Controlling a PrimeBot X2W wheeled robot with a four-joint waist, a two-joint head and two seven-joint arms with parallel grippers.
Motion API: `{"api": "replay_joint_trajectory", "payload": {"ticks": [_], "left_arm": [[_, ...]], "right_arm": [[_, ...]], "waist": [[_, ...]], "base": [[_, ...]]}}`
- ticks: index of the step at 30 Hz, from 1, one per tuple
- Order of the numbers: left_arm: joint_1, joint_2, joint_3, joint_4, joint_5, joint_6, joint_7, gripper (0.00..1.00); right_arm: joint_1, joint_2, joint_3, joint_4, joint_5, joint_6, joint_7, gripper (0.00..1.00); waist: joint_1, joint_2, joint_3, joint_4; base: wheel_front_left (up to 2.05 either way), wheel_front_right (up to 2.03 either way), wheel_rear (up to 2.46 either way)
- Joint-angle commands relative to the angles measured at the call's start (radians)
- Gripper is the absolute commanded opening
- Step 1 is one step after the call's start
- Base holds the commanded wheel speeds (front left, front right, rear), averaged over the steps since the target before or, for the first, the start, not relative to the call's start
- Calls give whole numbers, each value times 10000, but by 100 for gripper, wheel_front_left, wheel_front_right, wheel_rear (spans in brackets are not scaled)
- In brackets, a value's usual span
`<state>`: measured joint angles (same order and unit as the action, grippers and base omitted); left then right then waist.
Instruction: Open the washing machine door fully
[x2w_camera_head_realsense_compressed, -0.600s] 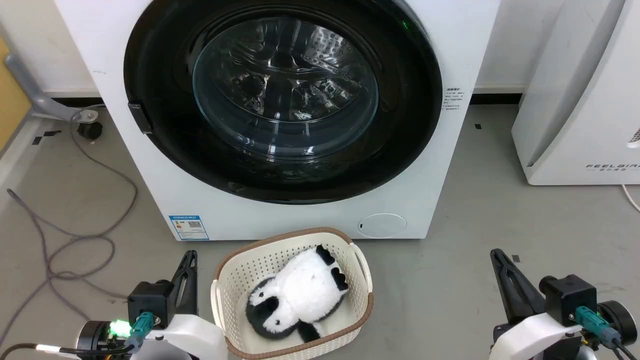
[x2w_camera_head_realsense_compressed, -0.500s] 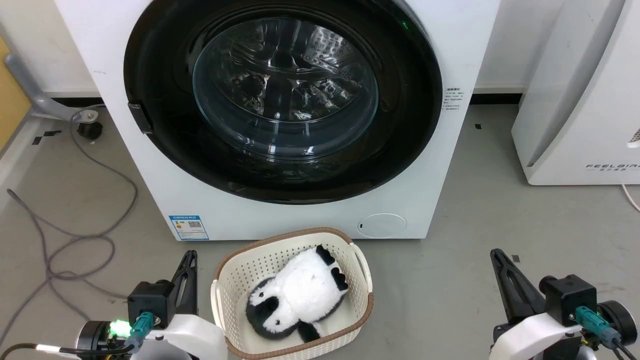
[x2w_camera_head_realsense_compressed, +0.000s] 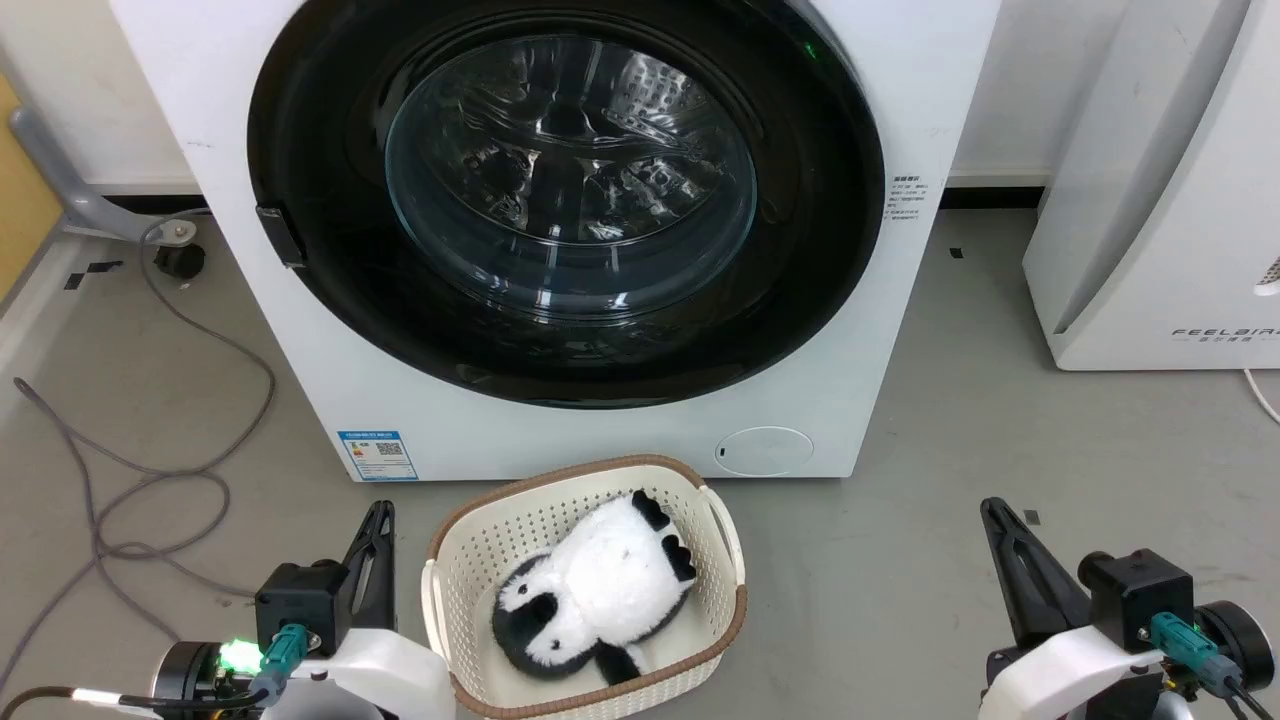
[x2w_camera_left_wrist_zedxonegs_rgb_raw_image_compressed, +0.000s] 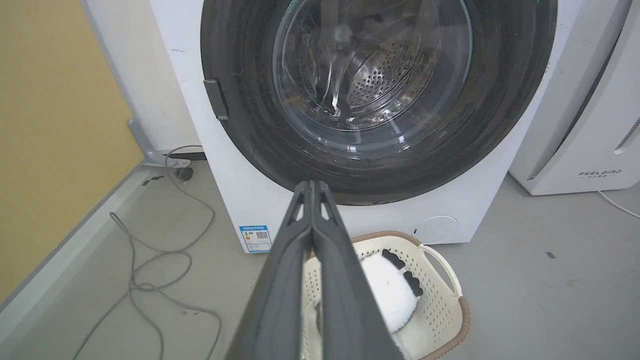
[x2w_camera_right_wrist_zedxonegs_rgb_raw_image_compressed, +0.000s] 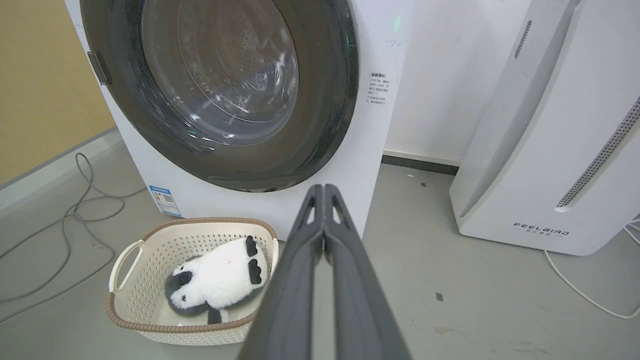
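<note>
- Plainly, the door (x2w_camera_head_realsense_compressed: 565, 200) sits shut, flush in the front of the washer (x2w_camera_head_realsense_compressed: 600, 440), and spans nearly its whole width.
- Its black rim leaves only thin white strips of the washer at either side and a wider band below.
- A small dark tab (x2w_camera_head_realsense_compressed: 280, 235) sits on the door's left edge, about halfway up.
- Through the glass, the steel drum shows.
- Below the door's lower edge, a blue sticker (x2w_camera_head_realsense_compressed: 378, 455) sits at the washer's bottom left and a round flap (x2w_camera_head_realsense_compressed: 765, 450) at its bottom right.
- A basket (x2w_camera_head_realsense_compressed: 440, 545) stands on the floor (x2w_camera_head_realsense_compressed: 900, 520) just before the washer's base, under the door's lowest point; whether it touches the washer I cannot tell.
- A penguin toy (x2w_camera_head_realsense_compressed: 600, 585) lies in the basket.
- The left gripper (x2w_camera_head_realsense_compressed: 380, 510) hangs low, just left of the basket and well apart from the door; in the left wrist view its fingers (x2w_camera_left_wrist_zedxonegs_rgb_raw_image_compressed: 300, 235) press together with nothing between them.
- The right gripper (x2w_camera_head_realsense_compressed: 990, 505) is low at the right, over bare floor; in the right wrist view its fingers (x2w_camera_right_wrist_zedxonegs_rgb_raw_image_compressed: 345, 235) likewise meet at the tips, empty.
- Open floor lies between the right gripper and the washer's right corner.
- A white purifier (x2w_camera_head_realsense_compressed: 1160, 200) stands right of the washer, with a gap of floor between them.
- A grey cable (x2w_camera_head_realsense_compressed: 150, 470) loops over the floor left of the washer.
</note>
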<state>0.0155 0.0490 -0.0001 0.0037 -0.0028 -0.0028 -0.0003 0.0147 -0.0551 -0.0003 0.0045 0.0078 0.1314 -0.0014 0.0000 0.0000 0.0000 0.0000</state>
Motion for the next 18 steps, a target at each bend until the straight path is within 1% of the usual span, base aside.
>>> {"api": "replay_joint_trajectory", "payload": {"ticks": [1, 9, 10, 18], "left_arm": [[-155, 12, 1, -37, 28, 28, 3, 0], [-155, 12, 1, -37, 28, 28, 3, 0], [0, 0, -4, 0, 0, 0, 1, 100], [12, -2, -46, 45, -7, 24, -72, 100]], "right_arm": [[-147, 49, 3, -45, -78, -7, 14, 0], [-147, 49, 3, -45, -78, -7, 14, 0], [0, 0, -4, 0, 0, 0, 0, 100], [25, 0, -3, 27, 52, 2, -74, 100]], "waist": [[0, 0, 0, 0], [0, 0, 0, 0], [0, 0, 0, 0], [0, 0, 4, 0]], "base": [[0, 0, 0], [0, 0, 0], [0, 0, 0], [0, 0, 0]]}}
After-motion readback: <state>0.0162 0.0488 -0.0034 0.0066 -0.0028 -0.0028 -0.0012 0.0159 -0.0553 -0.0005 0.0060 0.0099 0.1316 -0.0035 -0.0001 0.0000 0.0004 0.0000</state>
